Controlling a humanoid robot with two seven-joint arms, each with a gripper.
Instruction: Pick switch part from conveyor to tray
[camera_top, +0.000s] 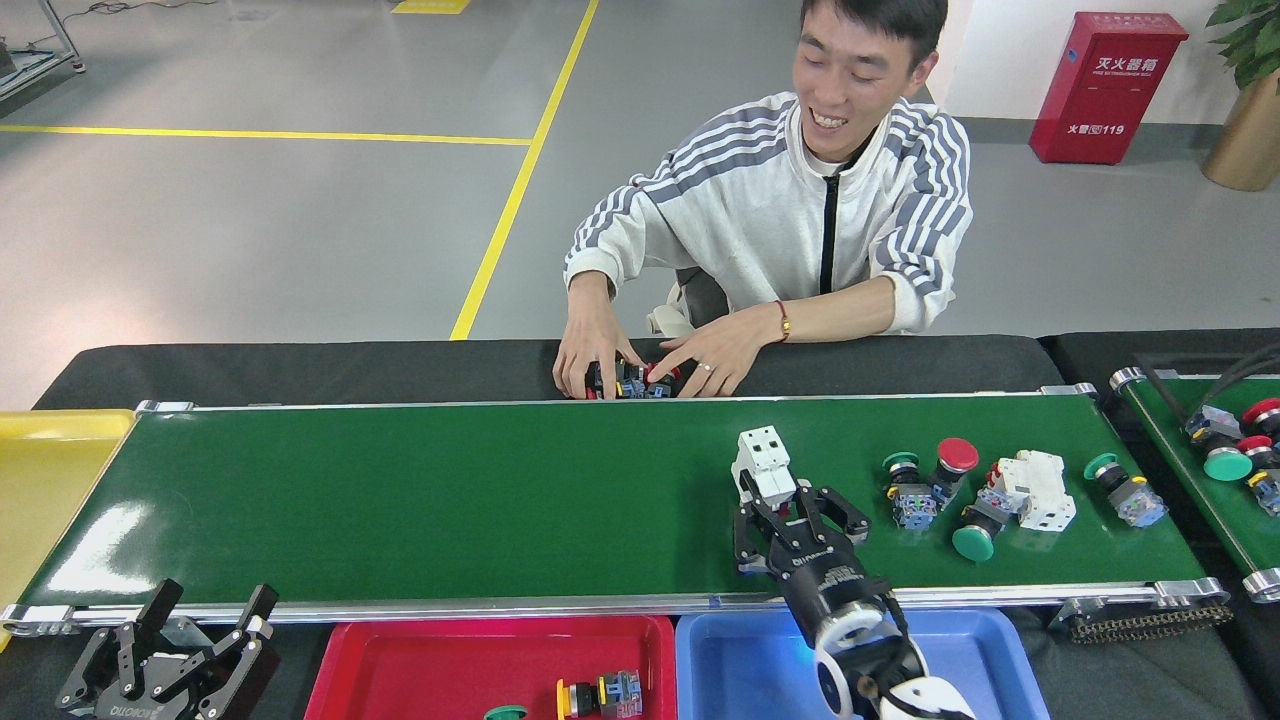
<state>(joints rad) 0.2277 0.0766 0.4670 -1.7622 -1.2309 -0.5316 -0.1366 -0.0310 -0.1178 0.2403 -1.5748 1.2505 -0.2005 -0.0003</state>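
The conveyor (450, 500) is a wide dark-green belt running across the head view. A white block-shaped switch part (762, 462) lies on it right of centre. My right gripper (792, 503) is open, its fingers straddling the near end of that white part. Further right on the belt lie a green and a red push-button switch (925, 475), a white block with a green button (1030, 488) and a single green button part (1125, 490). My left gripper (205, 625) hangs open at the bottom left, off the belt. A red tray (420, 660) and a blue tray (740, 665) sit below the belt's near rail.
A person sits across the belt, both hands (600, 360) on small parts on the black table. A yellow tray (45, 470) lies at the belt's left end. A narrower green belt (1180, 440) at the right carries more buttons. The red tray holds a yellow-and-blue part (600, 695).
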